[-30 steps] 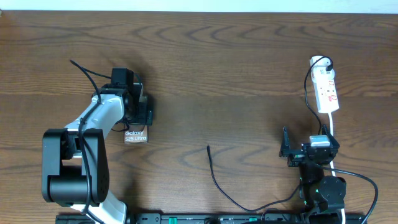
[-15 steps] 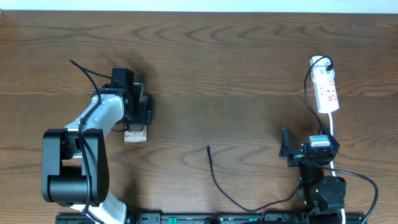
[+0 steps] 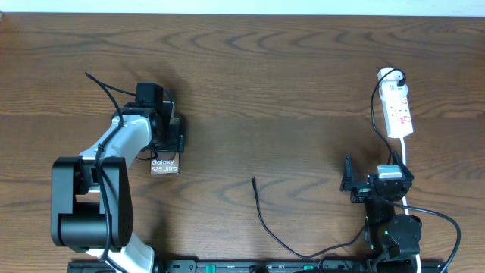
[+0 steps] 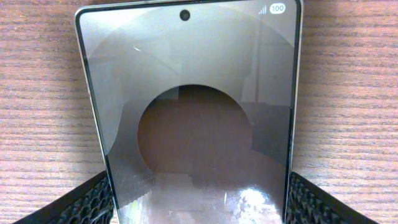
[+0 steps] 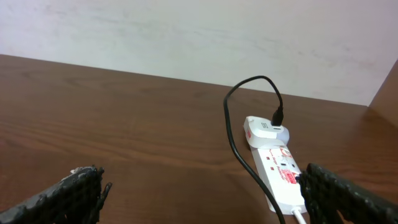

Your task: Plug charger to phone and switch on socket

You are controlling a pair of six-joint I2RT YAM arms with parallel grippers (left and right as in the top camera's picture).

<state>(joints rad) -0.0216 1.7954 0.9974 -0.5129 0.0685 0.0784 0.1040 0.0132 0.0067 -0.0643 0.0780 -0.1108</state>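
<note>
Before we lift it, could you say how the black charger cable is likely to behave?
The charger cable is thin and lies in loose curves, so it will probably sag and trail. Its free tip looks light and is likely to swing.

L gripper (image 4: 199, 205) gripping phone (image 4: 193, 93), R gripper (image 5: 211, 196) open

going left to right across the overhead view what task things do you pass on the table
phone → free plug tip of the charger → socket
</note>
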